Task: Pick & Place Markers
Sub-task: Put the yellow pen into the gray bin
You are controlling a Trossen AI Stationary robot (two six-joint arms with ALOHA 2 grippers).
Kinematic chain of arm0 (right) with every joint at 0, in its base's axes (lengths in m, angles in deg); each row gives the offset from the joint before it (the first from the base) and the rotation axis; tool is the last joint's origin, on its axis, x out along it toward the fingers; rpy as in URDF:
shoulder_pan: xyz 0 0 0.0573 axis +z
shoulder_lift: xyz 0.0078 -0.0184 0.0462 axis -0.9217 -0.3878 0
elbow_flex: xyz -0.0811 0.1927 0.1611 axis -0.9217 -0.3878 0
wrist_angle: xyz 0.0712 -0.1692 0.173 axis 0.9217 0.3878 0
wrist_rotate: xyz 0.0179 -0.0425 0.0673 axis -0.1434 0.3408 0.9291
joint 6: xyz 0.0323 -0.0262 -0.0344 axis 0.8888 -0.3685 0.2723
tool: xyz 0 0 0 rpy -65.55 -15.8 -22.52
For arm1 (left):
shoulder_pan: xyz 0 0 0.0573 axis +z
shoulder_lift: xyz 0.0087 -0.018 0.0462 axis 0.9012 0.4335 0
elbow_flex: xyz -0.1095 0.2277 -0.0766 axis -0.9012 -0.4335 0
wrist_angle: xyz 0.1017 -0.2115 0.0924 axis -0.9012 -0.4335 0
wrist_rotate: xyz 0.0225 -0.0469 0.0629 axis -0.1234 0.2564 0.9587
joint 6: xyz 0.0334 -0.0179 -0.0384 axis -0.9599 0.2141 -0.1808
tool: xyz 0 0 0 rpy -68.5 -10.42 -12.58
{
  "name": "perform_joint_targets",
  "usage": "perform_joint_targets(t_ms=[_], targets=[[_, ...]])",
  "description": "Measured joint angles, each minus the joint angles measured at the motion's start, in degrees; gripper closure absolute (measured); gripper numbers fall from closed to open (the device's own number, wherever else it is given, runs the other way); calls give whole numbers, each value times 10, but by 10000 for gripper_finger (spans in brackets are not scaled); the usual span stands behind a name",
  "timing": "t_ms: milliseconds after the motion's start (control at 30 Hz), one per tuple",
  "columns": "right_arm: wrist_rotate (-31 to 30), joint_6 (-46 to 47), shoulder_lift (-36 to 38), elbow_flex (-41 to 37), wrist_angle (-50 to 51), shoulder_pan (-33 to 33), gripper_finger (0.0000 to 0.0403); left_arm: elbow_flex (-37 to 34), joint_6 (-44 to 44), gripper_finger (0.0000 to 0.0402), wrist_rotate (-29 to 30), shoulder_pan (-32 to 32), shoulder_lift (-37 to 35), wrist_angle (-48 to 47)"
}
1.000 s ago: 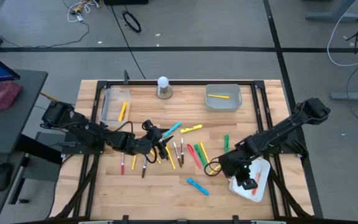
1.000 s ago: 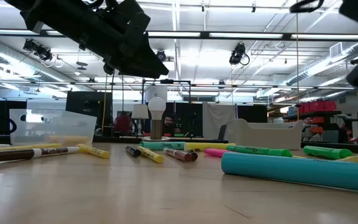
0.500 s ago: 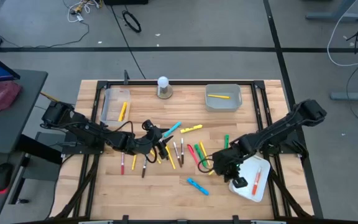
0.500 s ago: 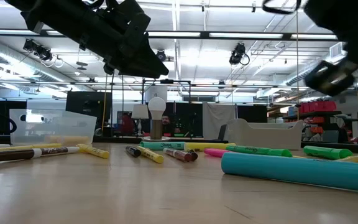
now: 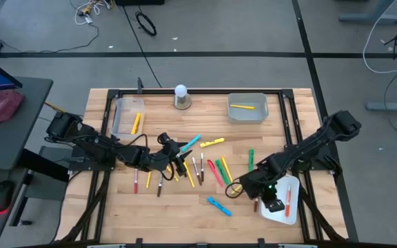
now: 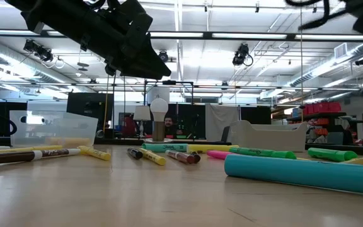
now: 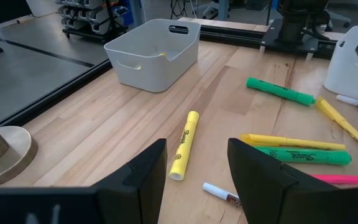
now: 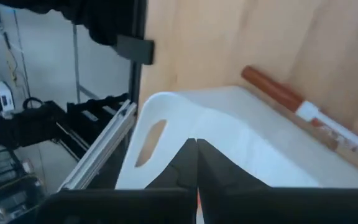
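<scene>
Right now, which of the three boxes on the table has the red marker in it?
The white tray at the near right corner, under the right gripper. A red-orange marker lies in it; the other two bins hold only yellow markers.

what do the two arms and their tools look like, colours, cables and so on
Both arms are dark, near-black, built of jointed segments, with black cables looping beside them. The left tool has two flat, dark, matte fingers with squared, angular edges. The right tool is equally dark, with a small green light showing on the wrist just behind it. No lettering is legible on either arm.
</scene>
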Motion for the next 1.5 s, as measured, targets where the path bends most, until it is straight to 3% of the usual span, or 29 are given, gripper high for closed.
perform_joint_targets(t_ms=[167, 367, 467, 600, 833, 1000, 1200, 1500], targets=[[-92, -33, 53, 0, -13, -3, 401, 0, 0, 225, 0, 0, 0, 0], [-309, -39, 81, 0, -64, -23, 401, 0, 2, 225, 0, 1, 0, 0], [-364, -72, 71, -5, -94, -38, 396, 0, 4, 225, 0, 1, 0, 0], [-364, -116, 54, -28, -124, -58, 357, 0, 4, 225, 0, 1, 0, -2], [-351, -192, 28, -65, -152, -63, 253, 0, 3, 225, 0, 1, 0, -1], [-345, -227, 11, -101, -165, -57, 215, 0, 4, 225, 0, 2, 0, -1], [-362, -254, -1, -142, -226, -47, 226, 0, 7, 225, 0, 2, 3, -1], [-393, -269, 0, -175, -250, -47, 314, 0, 11, 225, 0, 5, 3, -1]])
